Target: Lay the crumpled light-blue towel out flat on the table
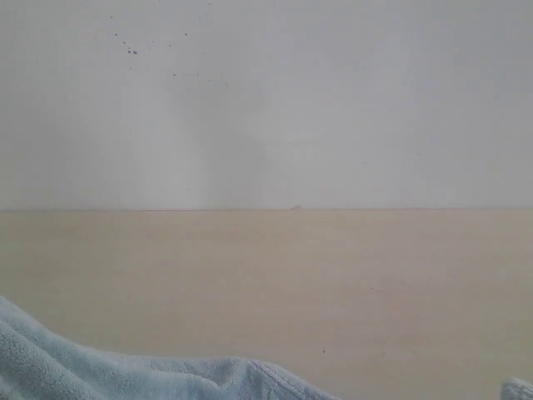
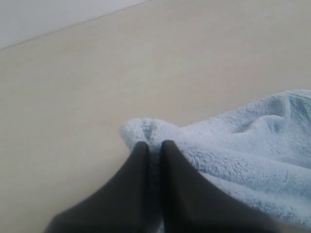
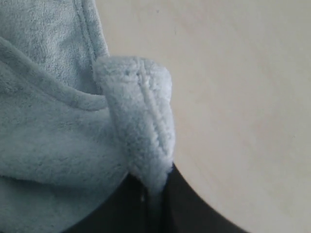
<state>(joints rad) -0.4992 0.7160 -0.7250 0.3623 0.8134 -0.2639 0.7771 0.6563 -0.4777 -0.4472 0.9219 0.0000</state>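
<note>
The light-blue fluffy towel (image 1: 125, 371) shows only along the bottom edge of the exterior view, with a small bit (image 1: 518, 388) at the bottom right corner. Neither gripper appears there. In the left wrist view my left gripper (image 2: 154, 145) is shut on a bunched corner of the towel (image 2: 243, 150), which trails away over the table (image 2: 97, 73). My right gripper (image 3: 154, 187) in the right wrist view pinches a folded, hemmed corner of the towel (image 3: 53, 131), the hem standing up between the dark fingers above the table (image 3: 243, 97).
The pale beige table (image 1: 291, 283) runs back to a plain white wall (image 1: 266, 100) with a few dark specks. Nothing else lies on the table in any view.
</note>
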